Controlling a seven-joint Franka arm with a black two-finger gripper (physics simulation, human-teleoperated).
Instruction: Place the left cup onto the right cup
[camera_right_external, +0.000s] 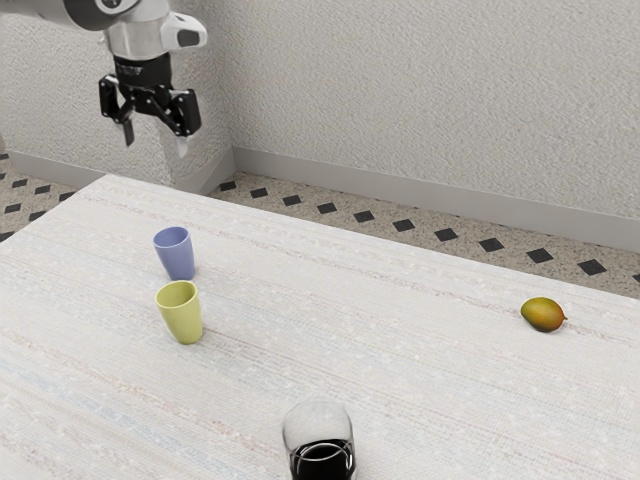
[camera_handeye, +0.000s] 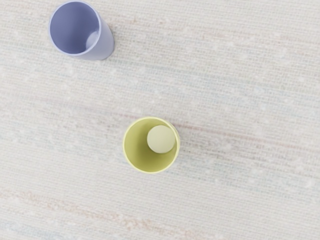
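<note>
Two cups stand upright and close together on the table's left part. The blue cup (camera_right_external: 175, 252) is the farther one, and the yellow-green cup (camera_right_external: 180, 311) stands just in front of it. Seen from above in the wrist view, the yellow-green cup (camera_handeye: 150, 145) and the blue cup (camera_handeye: 80, 30) both show hollow interiors with nothing inside. My gripper (camera_right_external: 152, 136) hangs high above the cups. Its fingers are spread apart and hold nothing.
A mango (camera_right_external: 543, 314) lies near the exterior view's right edge of the white table (camera_right_external: 400, 340). A clear glass jar with dark contents (camera_right_external: 320, 444) stands at the front edge. A plaster wall and tiled floor lie behind.
</note>
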